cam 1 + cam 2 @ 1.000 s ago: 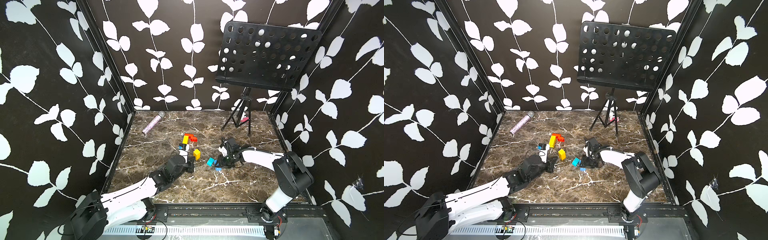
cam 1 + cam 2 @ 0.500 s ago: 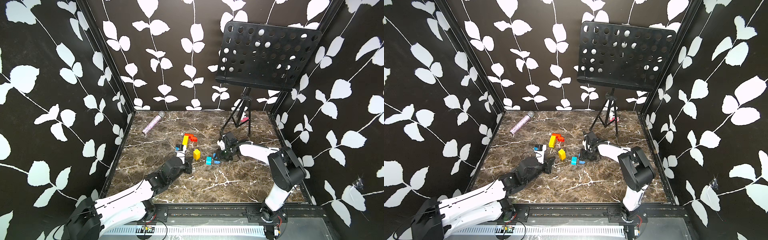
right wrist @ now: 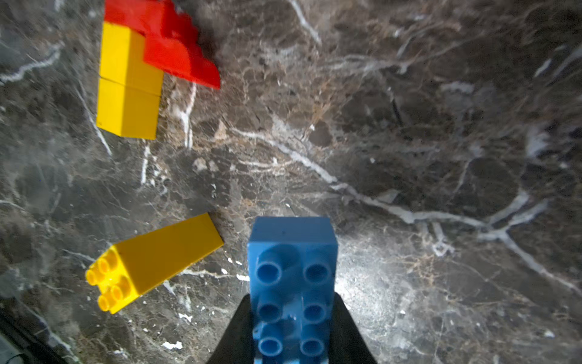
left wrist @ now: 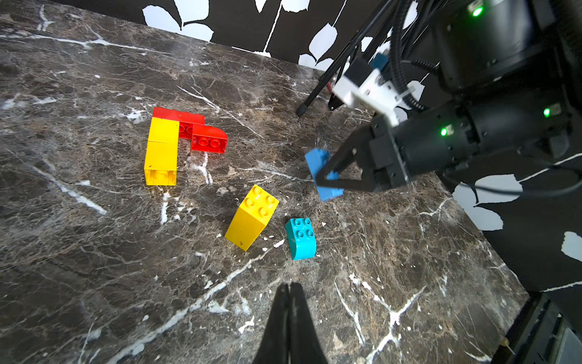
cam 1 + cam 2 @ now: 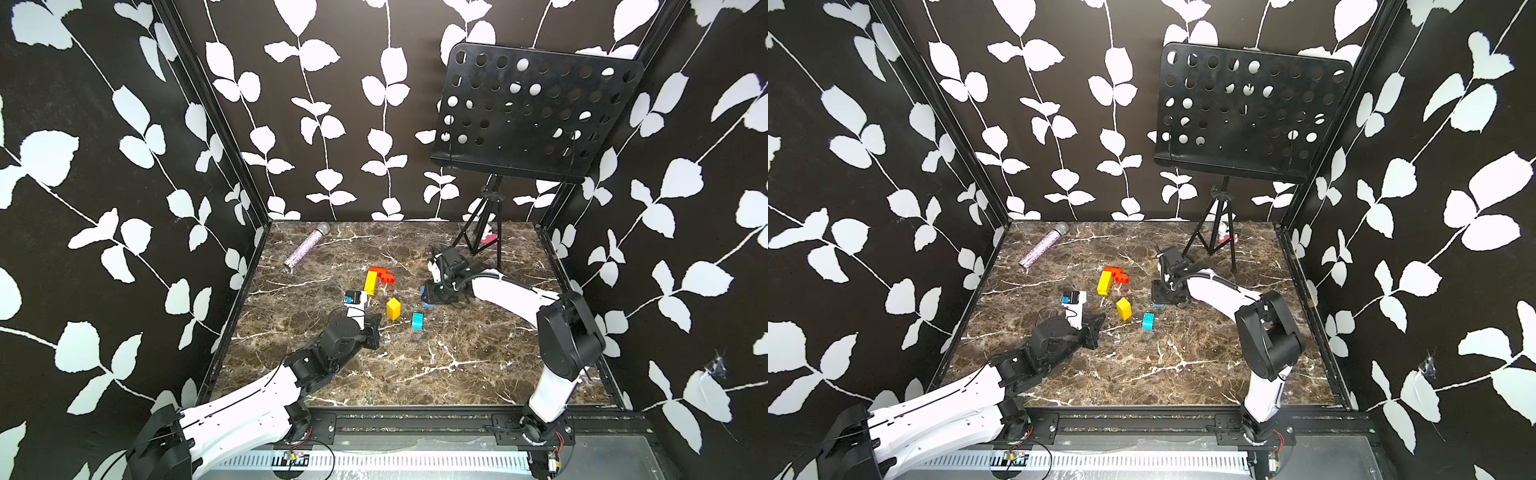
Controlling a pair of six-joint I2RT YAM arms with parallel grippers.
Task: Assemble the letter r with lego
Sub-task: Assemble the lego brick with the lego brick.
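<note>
The pick-up step looks done: the right pincer (image 4: 324, 178) clamps the blue brick (image 3: 291, 249) low by the bench (image 4: 94, 252), apart from the yellow-and-red partial r (image 4: 162, 148), so next it must align and press it on, while the left pincer (image 4: 289, 293) rests closed and empty

Smooth, glossy plastic lego (image 4: 252, 217) lies on a polished marble-look table (image 4: 94, 252); microphone (image 5: 305, 249) glitters; music stand (image 5: 536, 112) is matt perforated metal.

Joined bricks (image 5: 376, 277) lie centrally; a tall brick (image 5: 393, 308) and small brick (image 5: 417, 321) sit before them; microphone (image 5: 305, 249) lies back left, music stand (image 5: 536, 112) back right.
</note>
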